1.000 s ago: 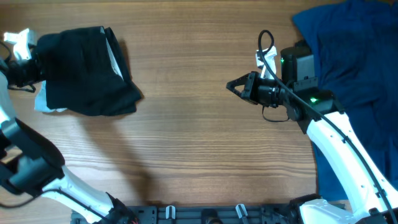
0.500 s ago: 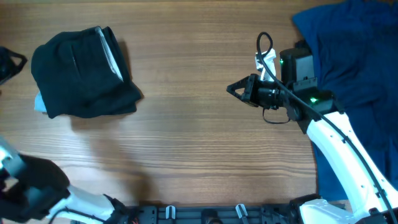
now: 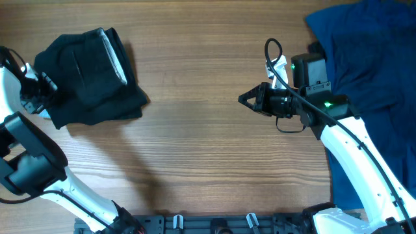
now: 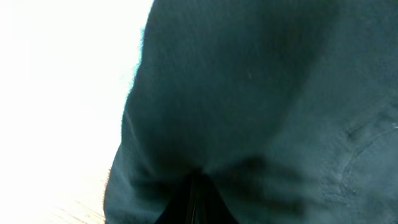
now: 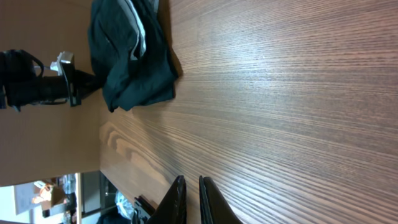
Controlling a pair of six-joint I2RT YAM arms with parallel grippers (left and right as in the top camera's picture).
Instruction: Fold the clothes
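The black shorts (image 3: 88, 78) lie bunched in a rough fold at the table's far left, with a pale grey strip (image 3: 114, 57) showing along their right side. They also show in the right wrist view (image 5: 127, 62). My left gripper (image 3: 44, 86) is at their left edge. In the left wrist view its jaws (image 4: 198, 198) are closed on puckered black cloth (image 4: 261, 93), which fills most of the frame. My right gripper (image 3: 243, 99) hovers mid-table, shut and empty (image 5: 191, 202). The royal-blue garment (image 3: 370, 52) lies spread at the right. No light-blue denim shorts show.
Bare wood (image 3: 195, 143) lies between the shorts and my right arm. The right arm's body (image 3: 351, 143) overlaps the blue garment's edge. A black rail (image 3: 214, 224) runs along the near edge.
My left gripper swung out past the left edge, then came back in onto the shorts' left edge. The pale patch under that edge still shows a little. My right gripper drifted slightly down.
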